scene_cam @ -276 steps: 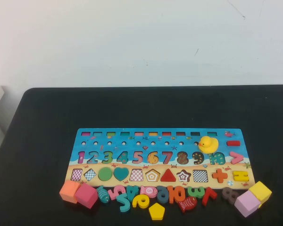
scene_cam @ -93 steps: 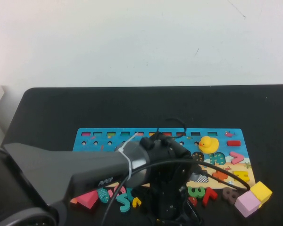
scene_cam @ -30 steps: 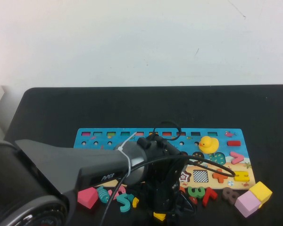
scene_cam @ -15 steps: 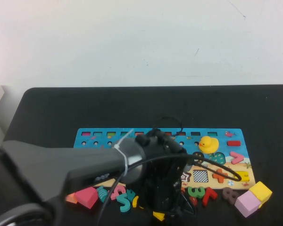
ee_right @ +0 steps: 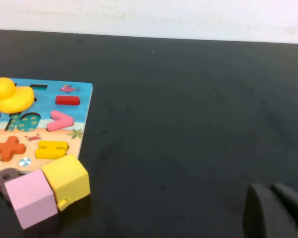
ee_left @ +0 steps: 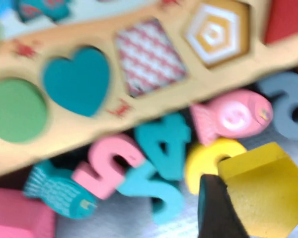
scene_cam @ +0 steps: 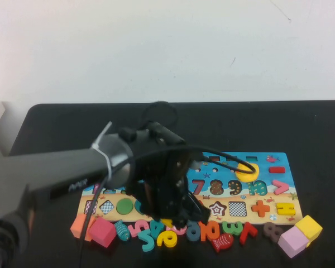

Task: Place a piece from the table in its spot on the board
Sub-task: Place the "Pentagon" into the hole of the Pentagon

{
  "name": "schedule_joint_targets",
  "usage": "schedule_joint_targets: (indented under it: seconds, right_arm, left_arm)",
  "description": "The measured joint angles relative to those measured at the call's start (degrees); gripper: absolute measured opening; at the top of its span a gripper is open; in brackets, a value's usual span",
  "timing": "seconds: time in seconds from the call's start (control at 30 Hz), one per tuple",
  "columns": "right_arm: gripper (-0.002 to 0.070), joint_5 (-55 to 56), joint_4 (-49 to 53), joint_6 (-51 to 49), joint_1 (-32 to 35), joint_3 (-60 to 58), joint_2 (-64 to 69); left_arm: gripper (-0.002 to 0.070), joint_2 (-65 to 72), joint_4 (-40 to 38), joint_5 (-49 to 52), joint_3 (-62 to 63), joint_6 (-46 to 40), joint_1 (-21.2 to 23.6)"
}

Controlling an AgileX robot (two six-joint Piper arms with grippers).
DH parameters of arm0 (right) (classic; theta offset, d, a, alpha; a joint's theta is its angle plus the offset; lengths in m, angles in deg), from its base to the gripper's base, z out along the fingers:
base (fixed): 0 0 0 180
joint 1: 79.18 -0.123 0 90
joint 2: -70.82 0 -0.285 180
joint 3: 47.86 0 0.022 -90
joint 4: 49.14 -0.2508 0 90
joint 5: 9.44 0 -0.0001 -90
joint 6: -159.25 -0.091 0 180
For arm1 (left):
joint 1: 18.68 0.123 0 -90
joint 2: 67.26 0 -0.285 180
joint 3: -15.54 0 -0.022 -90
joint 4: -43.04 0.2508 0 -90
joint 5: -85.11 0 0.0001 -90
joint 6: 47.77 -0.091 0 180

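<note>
The blue puzzle board (scene_cam: pixel 268 162) lies on the black table. My left gripper (scene_cam: pixel 175 215) hangs over the board's front edge, among the loose pieces. In the left wrist view it (ee_left: pixel 260 213) is shut on the yellow pentagon piece (ee_left: pixel 268 193), held above the loose numbers. The pentagon-shaped slot (ee_left: pixel 216 32) with its yellow and white pattern is empty, between a red-checked slot (ee_left: pixel 149 57) and the red triangle. In the high view the arm hides that slot. My right gripper (ee_right: pixel 273 213) is shut and empty over bare table, right of the board, outside the high view.
A yellow duck (scene_cam: pixel 247 170) stands on the board's right part. Loose numbers and fish (scene_cam: pixel 167 239) line the board's front edge. An orange cube (scene_cam: pixel 81 226) and a pink cube (scene_cam: pixel 102 231) sit front left. A yellow cube (scene_cam: pixel 307 227) and a lilac cube (scene_cam: pixel 292 241) sit front right.
My left arm has risen and swung left and toward the board. The yellow pentagon has left the table's front edge and is now in the left gripper.
</note>
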Motion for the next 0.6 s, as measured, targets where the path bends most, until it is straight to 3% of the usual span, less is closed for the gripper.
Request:
schedule_joint_targets:
  seconds: [0.37, 0.6]
  right_arm:
    - [0.0019, 0.0, 0.0, 0.0, 0.0, 0.0, 0.0]
    - [0.0019, 0.0, 0.0, 0.0, 0.0, 0.0, 0.0]
  left_arm:
    - [0.0313, 4.0, -0.9, 0.1, 10.7, -7.7, 1.9]
    - [0.0313, 12.4, -1.7, 7.9, 18.9, -10.2, 1.9]
